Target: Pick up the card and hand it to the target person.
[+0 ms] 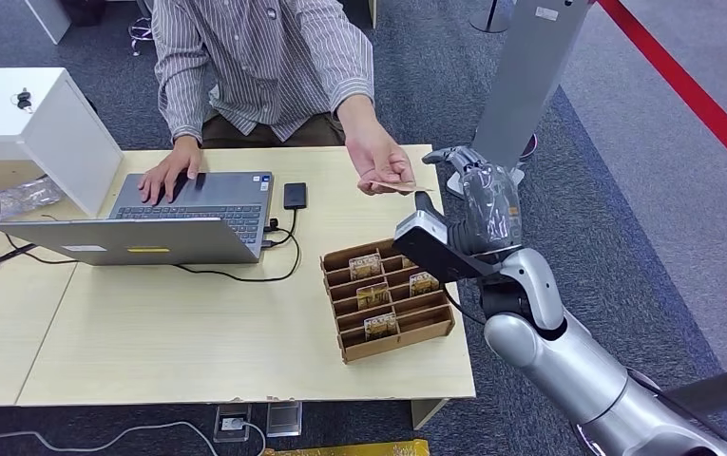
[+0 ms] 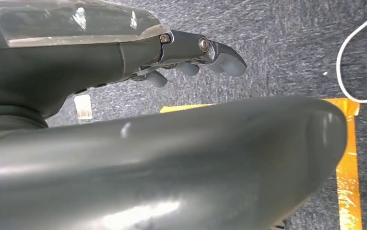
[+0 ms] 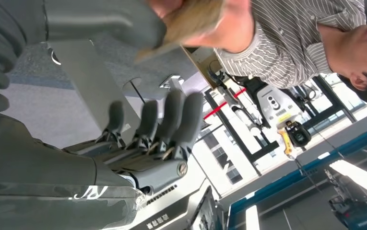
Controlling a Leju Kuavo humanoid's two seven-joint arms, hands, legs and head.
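Note:
A tan card (image 1: 392,187) lies in the person's hand (image 1: 378,160), stretched out over the desk's far right corner. My right hand (image 1: 481,190) is raised just right of it, fingers spread and nothing between them. In the right wrist view the card (image 3: 191,19) sits in the person's fingers (image 3: 234,28) beside my thumb, while my fingers (image 3: 169,120) stand straight and apart from it. My left hand (image 2: 191,52) hangs over grey carpet with loosely bent fingers, holding nothing.
A cardboard card rack (image 1: 388,296) with several cards stands on the wooden desk (image 1: 198,332) near its right edge. A laptop (image 1: 164,220), a small black device (image 1: 295,196) with cable, and a white box (image 1: 36,123) lie to the left. A grey post (image 1: 528,76) rises behind my right hand.

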